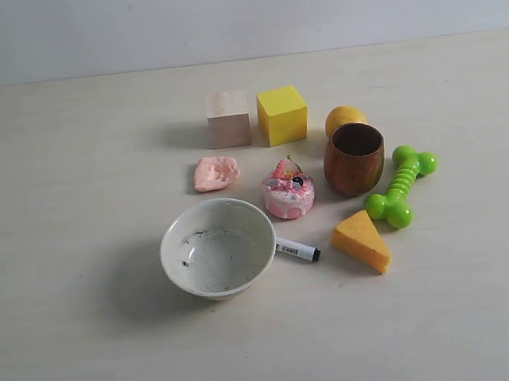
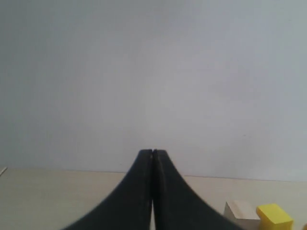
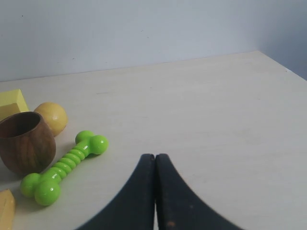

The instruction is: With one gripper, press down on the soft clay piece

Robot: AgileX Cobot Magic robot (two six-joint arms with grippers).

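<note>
On a pale tabletop (image 1: 71, 328), small objects sit clustered. The left gripper (image 2: 152, 153) and right gripper (image 3: 154, 156), each seen only from its own wrist camera, have black jaws pressed together, holding nothing. A white bowl (image 1: 217, 246) sits at the front. A brown wooden cup (image 1: 354, 158) stands to the right, with a green bone toy (image 1: 401, 186) beside it. A wooden cube (image 1: 229, 118) and a yellow cube (image 1: 282, 115) stand behind. A pink toy cake (image 1: 288, 192) sits in the middle. The soft clay piece (image 1: 215, 172) lies just left of the cake, between the wooden cube and the bowl.
</note>
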